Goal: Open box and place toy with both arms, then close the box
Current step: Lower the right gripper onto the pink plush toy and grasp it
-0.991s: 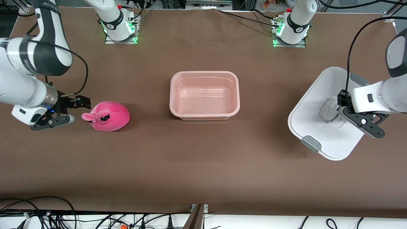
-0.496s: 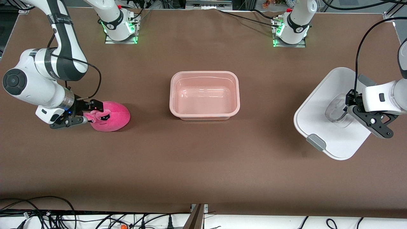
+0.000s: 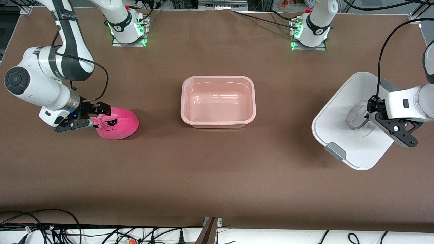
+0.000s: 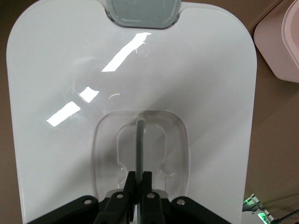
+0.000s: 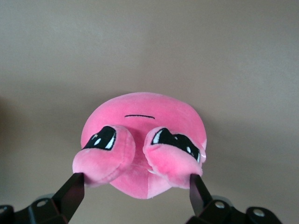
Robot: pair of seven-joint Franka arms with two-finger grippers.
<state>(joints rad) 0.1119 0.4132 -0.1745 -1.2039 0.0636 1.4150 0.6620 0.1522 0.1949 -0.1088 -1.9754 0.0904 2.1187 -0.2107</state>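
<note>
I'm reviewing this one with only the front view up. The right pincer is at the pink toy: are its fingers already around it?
Observer: In the right wrist view the right pincer is open, a finger on either side of the toy at its two ears, not yet squeezing.
Operator: And the left one on the lid, what exactly is it holding?
Observer: The left wrist view shows the left pincer shut on the thin grey bar of the handle in the lid's clear recess.
Operator: Is anything in the box?
Observer: No, that one your own view settles: the box sits open with nothing in it.
</note>
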